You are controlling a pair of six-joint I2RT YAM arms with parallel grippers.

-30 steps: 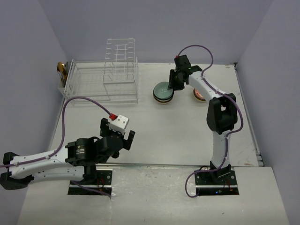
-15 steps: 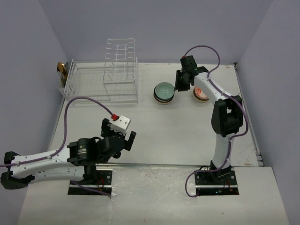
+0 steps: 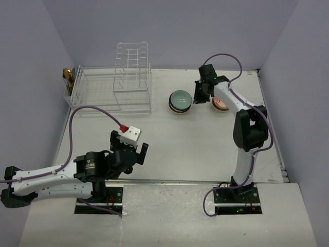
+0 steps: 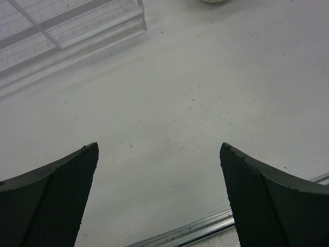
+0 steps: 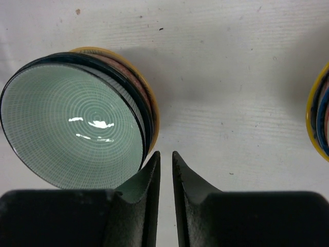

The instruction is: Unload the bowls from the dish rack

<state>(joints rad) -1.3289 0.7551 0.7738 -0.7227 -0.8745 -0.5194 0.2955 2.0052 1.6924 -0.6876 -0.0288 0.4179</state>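
The white wire dish rack (image 3: 97,92) stands at the far left with its tall slotted tower (image 3: 132,67); I see no bowl in it. A stack of bowls with a green bowl (image 3: 180,100) on top sits at the far middle. A second bowl stack (image 3: 220,104) sits right of it. My right gripper (image 3: 199,95) hovers between the two stacks, jaws almost together and empty. In the right wrist view the green bowl (image 5: 72,123) lies left of the gripper (image 5: 165,153). My left gripper (image 3: 134,154) is open and empty near the table's front edge.
A small golden-brown object (image 3: 67,77) stands at the rack's left end. In the left wrist view a rack corner (image 4: 67,25) shows far ahead, and a metal edge strip (image 4: 195,229) runs between the fingers (image 4: 67,195). The second stack's rim (image 5: 318,118) shows at right.
My right gripper has moved right, off the green bowl's rim into the gap between the two stacks. The green bowl stays on its stack. The left arm has not moved.
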